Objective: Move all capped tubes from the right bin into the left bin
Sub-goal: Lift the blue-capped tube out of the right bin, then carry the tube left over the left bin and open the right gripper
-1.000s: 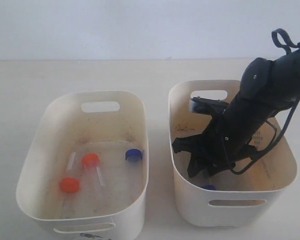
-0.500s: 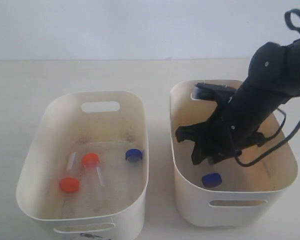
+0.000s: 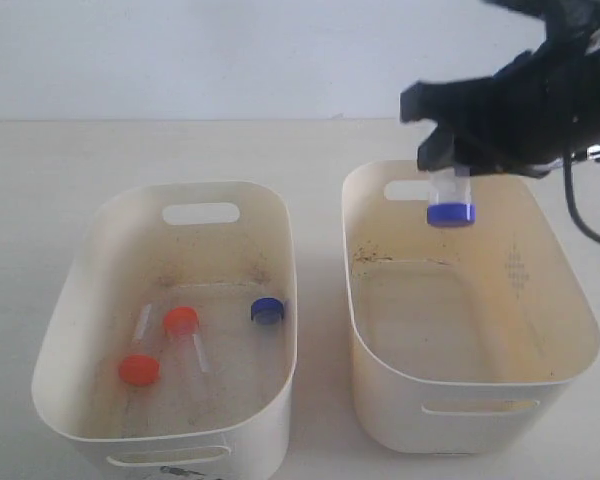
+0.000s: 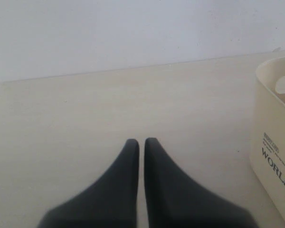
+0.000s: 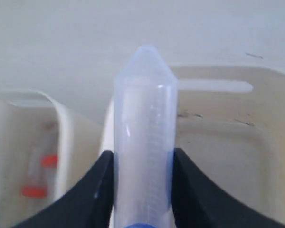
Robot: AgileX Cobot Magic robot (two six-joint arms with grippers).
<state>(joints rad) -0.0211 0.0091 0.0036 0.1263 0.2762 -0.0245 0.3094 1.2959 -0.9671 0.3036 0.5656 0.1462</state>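
My right gripper [image 3: 446, 160] hangs above the far rim of the right bin [image 3: 380, 330] and is shut on a clear capped tube [image 3: 449, 196] whose blue cap points down. In the right wrist view this tube [image 5: 145, 137] stands clamped between both black fingers [image 5: 92, 190], and my right gripper [image 5: 143, 159] is over the right bin's far rim. The left bin [image 3: 70, 330] holds two orange-capped tubes [image 3: 181, 321] [image 3: 138, 369] and one blue-capped tube [image 3: 268, 310]. Nothing lies on the right bin's floor. My left gripper [image 4: 141, 141] is shut and empty above bare table.
A dotted diamond pattern [image 3: 519, 266] marks the right bin's inner wall. In the left wrist view a cream bin wall [image 4: 270, 118] with printed lettering stands off to one side. The two bins sit close together on a pale table [image 3: 40, 170] below a white wall.
My right gripper has lifted out of the right bin with the blue-capped tube, rising to above the bin's far rim. The left bin's tubes have not moved.
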